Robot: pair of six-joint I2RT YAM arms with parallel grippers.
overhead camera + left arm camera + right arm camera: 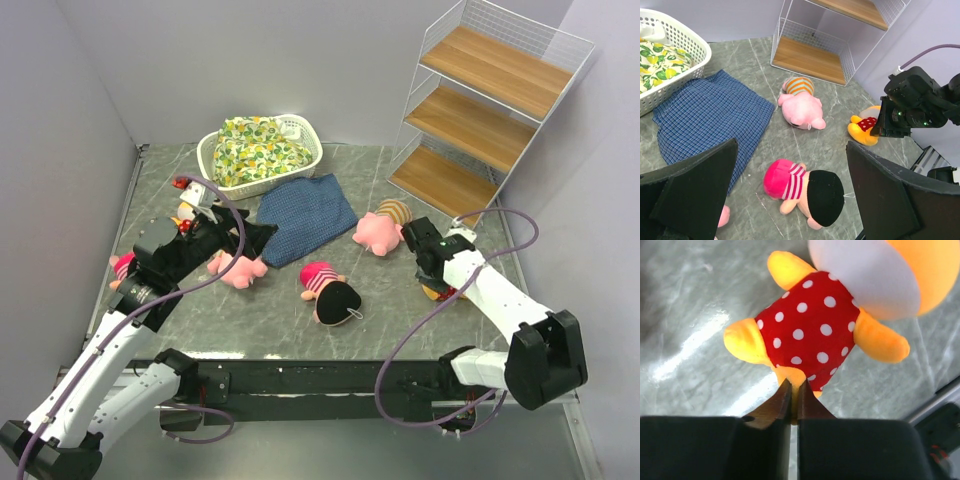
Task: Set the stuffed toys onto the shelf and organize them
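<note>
Fingers of the right gripper (794,390) pinch a leg of the yellow bear (810,325) at four o'clock on the table (390,290), the shelf (495,70) stands at two o'clock, and the left gripper (790,165) hangs with its fingers spread wide.

Floral cloth bundle (255,150) sits in the white basket (283,181), blue checked cloth (305,215) beside it.

Yellow bear (810,325), other toys (330,292) lie before shelf (495,70).
</note>
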